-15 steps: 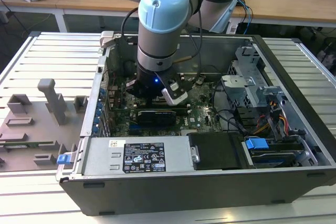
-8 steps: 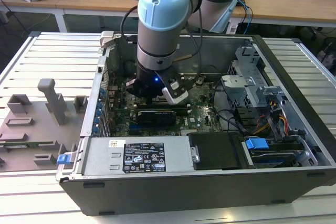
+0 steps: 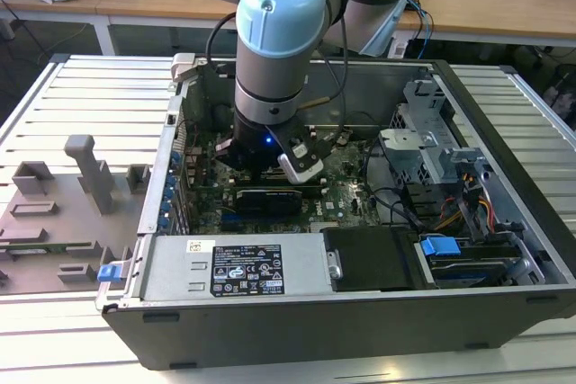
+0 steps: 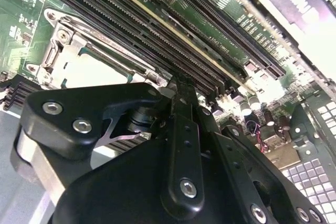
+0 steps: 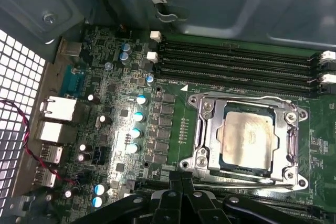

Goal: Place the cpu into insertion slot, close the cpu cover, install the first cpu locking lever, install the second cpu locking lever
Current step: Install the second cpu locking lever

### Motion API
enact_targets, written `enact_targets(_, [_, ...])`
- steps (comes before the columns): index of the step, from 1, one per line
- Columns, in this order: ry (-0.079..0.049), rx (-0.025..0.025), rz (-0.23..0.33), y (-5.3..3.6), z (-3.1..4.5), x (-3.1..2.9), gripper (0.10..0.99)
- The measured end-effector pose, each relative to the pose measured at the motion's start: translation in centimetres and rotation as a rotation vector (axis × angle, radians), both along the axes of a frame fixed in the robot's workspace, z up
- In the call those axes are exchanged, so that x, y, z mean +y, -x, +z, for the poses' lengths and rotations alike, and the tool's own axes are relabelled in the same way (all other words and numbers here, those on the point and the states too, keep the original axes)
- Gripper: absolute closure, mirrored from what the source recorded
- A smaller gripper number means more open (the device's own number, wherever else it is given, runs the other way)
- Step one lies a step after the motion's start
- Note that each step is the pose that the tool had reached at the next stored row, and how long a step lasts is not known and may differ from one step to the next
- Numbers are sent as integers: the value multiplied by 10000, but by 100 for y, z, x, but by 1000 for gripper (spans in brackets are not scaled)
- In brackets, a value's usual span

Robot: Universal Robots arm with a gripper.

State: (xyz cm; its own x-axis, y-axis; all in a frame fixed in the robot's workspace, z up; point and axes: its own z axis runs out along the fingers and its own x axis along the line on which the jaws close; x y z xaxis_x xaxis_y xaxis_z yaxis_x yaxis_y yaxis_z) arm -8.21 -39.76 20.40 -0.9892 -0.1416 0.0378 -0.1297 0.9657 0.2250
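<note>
First wrist view: the dull silver-grey square cpu [image 5: 247, 139] is seen seated in the black insertion slot, framed by the thin silver metal cpu cover [image 5: 202, 129]. The black pincer [image 5: 181, 182], pressed together and empty, hangs just beside the cover. Levers should be pressed squarely.

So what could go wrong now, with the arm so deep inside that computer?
The pincer hangs just above the board beside the cover, which already lies over the cpu. A slightly misjudged push might scrape nearby parts. The black cable along the arm could perhaps snag on the case.
</note>
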Motion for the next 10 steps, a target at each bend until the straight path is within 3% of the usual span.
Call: enact_targets(10, [-39,0,31,1,-52,87,980])
